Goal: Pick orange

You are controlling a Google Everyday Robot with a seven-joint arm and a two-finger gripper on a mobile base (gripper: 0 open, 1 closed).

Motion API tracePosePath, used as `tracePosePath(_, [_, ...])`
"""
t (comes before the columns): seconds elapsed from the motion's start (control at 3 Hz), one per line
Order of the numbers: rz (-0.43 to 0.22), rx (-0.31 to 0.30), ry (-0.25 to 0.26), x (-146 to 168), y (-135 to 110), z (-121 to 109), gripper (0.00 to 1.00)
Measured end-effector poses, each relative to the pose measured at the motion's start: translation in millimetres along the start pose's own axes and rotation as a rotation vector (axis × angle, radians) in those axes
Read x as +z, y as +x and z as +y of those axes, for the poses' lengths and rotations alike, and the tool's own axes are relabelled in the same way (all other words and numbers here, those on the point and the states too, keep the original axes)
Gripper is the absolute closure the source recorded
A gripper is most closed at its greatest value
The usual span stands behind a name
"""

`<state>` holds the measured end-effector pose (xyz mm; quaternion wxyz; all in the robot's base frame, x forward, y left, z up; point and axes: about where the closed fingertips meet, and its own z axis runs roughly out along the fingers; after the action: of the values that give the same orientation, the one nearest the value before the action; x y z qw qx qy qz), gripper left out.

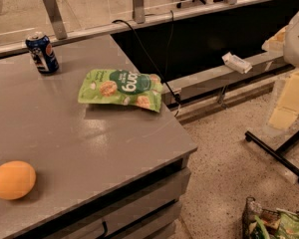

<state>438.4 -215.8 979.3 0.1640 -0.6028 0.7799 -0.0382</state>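
In the camera view, the orange point(12, 179) lay on the grey table point(89, 143) near its front left corner, close to the left edge of the frame. It rested alone on the bare top, with nothing touching it. A blue soda can point(42, 52) stood upright at the far left of the table, well apart from the fruit. A green snack bag point(121, 88) lay flat toward the table's far right edge (its printed puffs were orange-brown, but it was plainly a bag). One of its corners reached the table's rim. A black cable point(149, 59) ran from behind the table down past that corner.

The gripper point(288, 101) showed as a pale, yellowish shape under a white arm point(298, 34) at the right edge of the frame. It hung over the speckled floor point(224, 163), off to the side of the table and well apart from the orange. Whether the claw was open or closed, I could not tell, and it appeared to hold nothing.

A small white box point(236, 62) sat on a low ledge beyond the table. A black stand's legs point(276, 151) crossed the floor beneath the gripper. A crumpled bag point(276, 223) lay at the bottom right corner.
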Motion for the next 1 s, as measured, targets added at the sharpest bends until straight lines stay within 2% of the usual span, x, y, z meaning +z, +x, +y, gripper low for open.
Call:
tracePosePath(0.33, [0.0, 0.0, 0.0, 0, 0, 0, 0.0])
tracePosePath(0.67, [-0.003, -0.034, 0.001, 5, -14, -5, 0.0])
tracePosePath(1.0, [-0.006, -0.147, -0.013, 25, -75, -13, 0.0])
